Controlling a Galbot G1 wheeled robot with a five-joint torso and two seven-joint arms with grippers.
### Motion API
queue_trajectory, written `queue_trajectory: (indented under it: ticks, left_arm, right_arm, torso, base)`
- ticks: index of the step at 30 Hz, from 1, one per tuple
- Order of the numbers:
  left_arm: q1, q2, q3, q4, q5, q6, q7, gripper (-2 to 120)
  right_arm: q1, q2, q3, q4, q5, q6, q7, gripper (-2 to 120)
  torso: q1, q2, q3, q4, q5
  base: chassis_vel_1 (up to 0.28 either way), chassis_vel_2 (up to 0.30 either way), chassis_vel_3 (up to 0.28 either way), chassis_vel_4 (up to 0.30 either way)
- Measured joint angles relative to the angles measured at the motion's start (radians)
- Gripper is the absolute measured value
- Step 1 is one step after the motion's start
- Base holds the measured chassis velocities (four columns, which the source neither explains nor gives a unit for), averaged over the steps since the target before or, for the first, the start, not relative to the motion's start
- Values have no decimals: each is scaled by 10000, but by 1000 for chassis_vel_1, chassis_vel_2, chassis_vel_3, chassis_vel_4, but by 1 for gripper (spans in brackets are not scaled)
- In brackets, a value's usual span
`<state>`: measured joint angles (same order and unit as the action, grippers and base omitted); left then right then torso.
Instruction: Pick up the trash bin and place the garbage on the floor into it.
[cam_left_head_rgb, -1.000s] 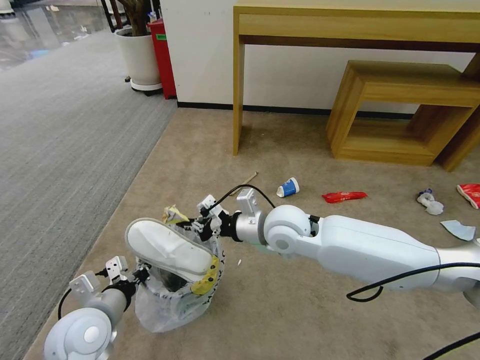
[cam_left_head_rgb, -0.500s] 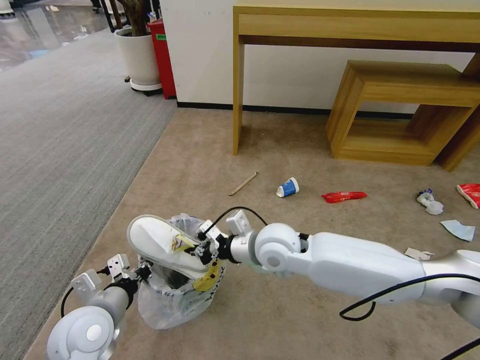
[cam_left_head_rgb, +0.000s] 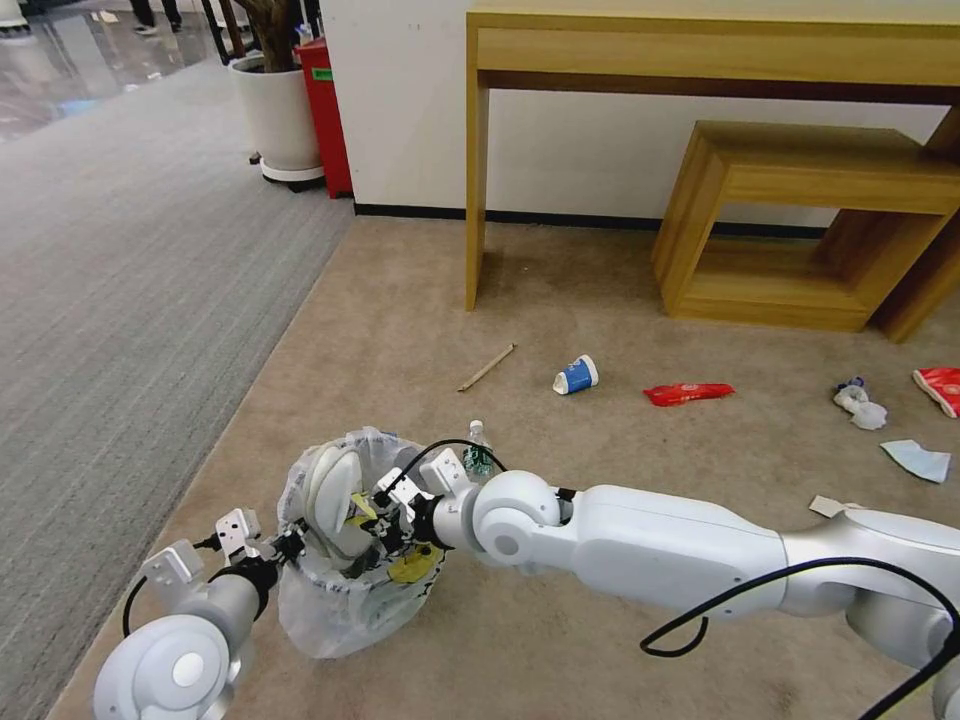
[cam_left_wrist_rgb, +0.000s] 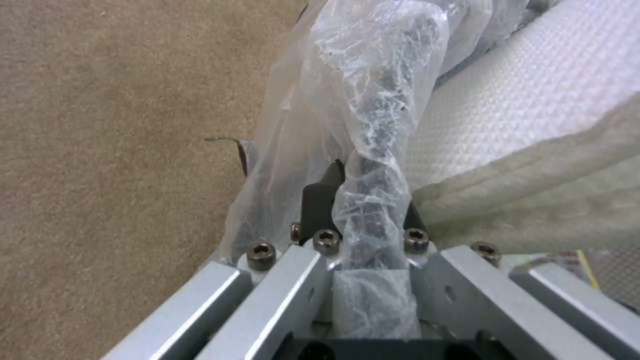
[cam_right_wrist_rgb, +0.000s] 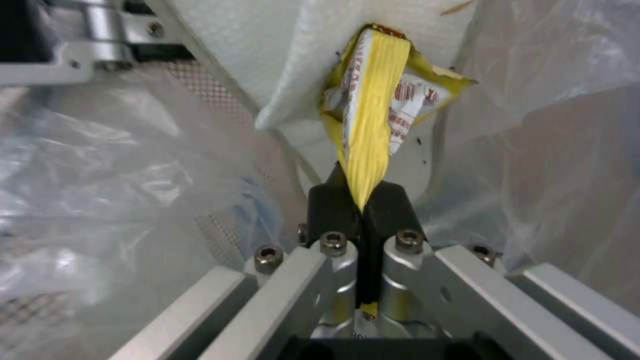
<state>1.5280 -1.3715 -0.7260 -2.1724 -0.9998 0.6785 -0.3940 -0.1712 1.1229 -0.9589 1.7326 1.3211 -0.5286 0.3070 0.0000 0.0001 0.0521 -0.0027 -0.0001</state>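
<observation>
The left tool (cam_left_head_rgb: 285, 545) clamps the rim of the small bag-lined trash bin (cam_left_head_rgb: 350, 590) while the right tool (cam_left_head_rgb: 392, 510), pinching a crumpled yellow wrapper (cam_right_wrist_rgb: 373, 125) inside it, could snag the clear liner.

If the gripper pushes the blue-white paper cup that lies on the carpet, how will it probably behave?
The paper cup lies on its side on the carpet, so it would probably roll, curving because it tapers. It looks thin-walled and empty, so likely light and easily crushed by a firm pinch.

Even, bright indoor light is falling softly with faint shadows, straight edges are bowing in the head view, and both wrist views are looking soft
</observation>
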Motion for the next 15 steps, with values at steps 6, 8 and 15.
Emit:
queue_trajectory:
  ticks: [6,8,15]
  left_arm:
    - [-29,79,-20,86,-7,4,1,1]
    - [-65,110,-17,159,-53,11,46,1]
    - [-114,136,10,290,-87,22,82,1]
  right_arm:
    - [-35,51,-62,-86,-68,-157,380,0]
    - [-43,-87,-58,56,-45,-215,516,0]
    - [-93,-375,55,434,59,-342,708,10]
  torso:
    - [0,0,0,0,2]
    - [1,0,0,1,1]
    - [0,0,0,-1,2]
  base:
    - [0,0,0,0]
    - [0,0,0,0]
    - [0,0,0,0]
